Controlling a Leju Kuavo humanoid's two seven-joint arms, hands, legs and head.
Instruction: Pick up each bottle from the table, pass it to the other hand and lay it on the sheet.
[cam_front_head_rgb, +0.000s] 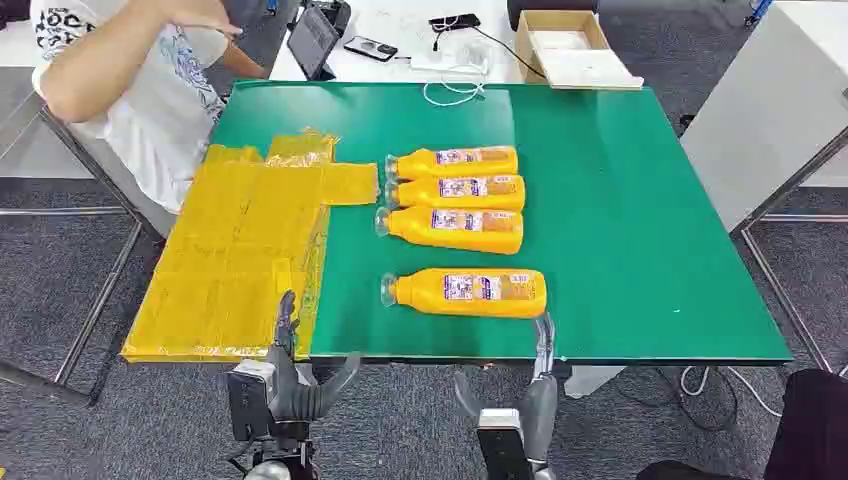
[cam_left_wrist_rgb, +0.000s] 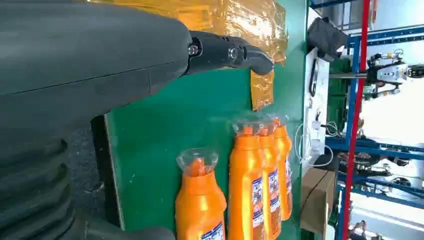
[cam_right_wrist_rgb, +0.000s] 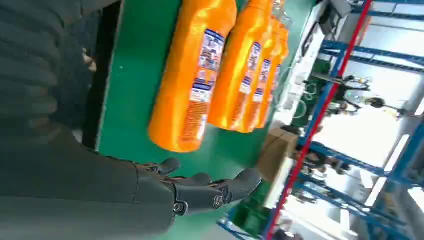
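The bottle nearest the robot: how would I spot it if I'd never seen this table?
Find the green table, with a yellow sheet along one side. Four orange bottles lie on the green; three lie packed side by side. The nearest bottle lies alone, apart from them, close to the table's near edge.

My left hand (cam_front_head_rgb: 290, 375) is raised at the near edge of the worktop (cam_front_head_rgb: 640, 240), palm turned inward, holding nothing; its fingers (cam_front_head_rgb: 286, 318) point up and forward while the thumb (cam_front_head_rgb: 340, 375) juts out toward my right. My right hand (cam_front_head_rgb: 530, 395) is up in the same way just beside the edge, empty, with its fingers (cam_front_head_rgb: 543, 340) stretched forward and the thumb (cam_front_head_rgb: 465, 392) splayed toward my left. In my right wrist view the dark fingers (cam_right_wrist_rgb: 215, 190) lie straight and slightly apart. Both forearms come up from below, well apart from each other.
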